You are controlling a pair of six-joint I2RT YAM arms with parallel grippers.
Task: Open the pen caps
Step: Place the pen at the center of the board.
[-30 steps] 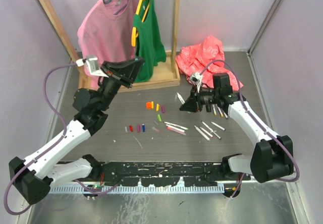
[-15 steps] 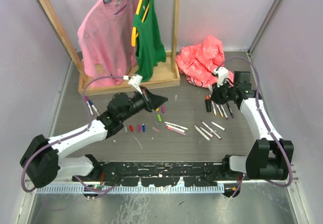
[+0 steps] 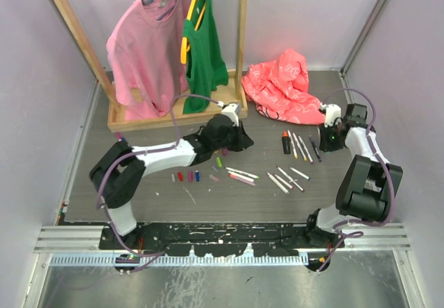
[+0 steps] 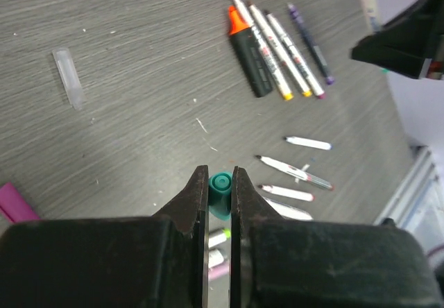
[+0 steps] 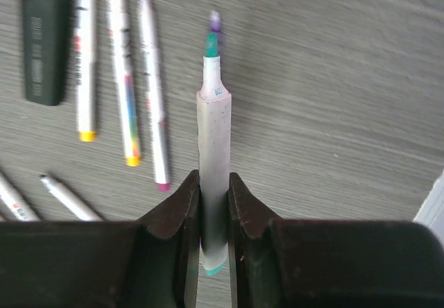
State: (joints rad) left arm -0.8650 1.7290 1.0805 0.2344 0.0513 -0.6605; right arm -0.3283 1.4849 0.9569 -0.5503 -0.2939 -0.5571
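My left gripper (image 3: 239,140) is shut on a teal pen cap (image 4: 220,186), held between its fingertips above the table. My right gripper (image 3: 327,136) is shut on a white pen (image 5: 214,134) with a bare green tip, near the table's right side. The black highlighter (image 3: 286,142) with its orange cap lies beside three uncapped pens (image 3: 300,146); they also show in the left wrist view (image 4: 274,48). Several uncapped pens (image 3: 241,174) lie in the middle. Loose caps (image 3: 189,176) lie in a row at the left, with a green one (image 3: 220,161) nearer the middle.
A wooden clothes rack (image 3: 173,117) with a pink shirt (image 3: 142,44) and a green top (image 3: 205,44) stands at the back left. A red cloth (image 3: 284,82) lies at the back right. A clear cap (image 4: 68,78) lies on the table.
My left arm swung down from the rack to the table's middle. My right arm moved right toward the table's edge, carrying the pen.
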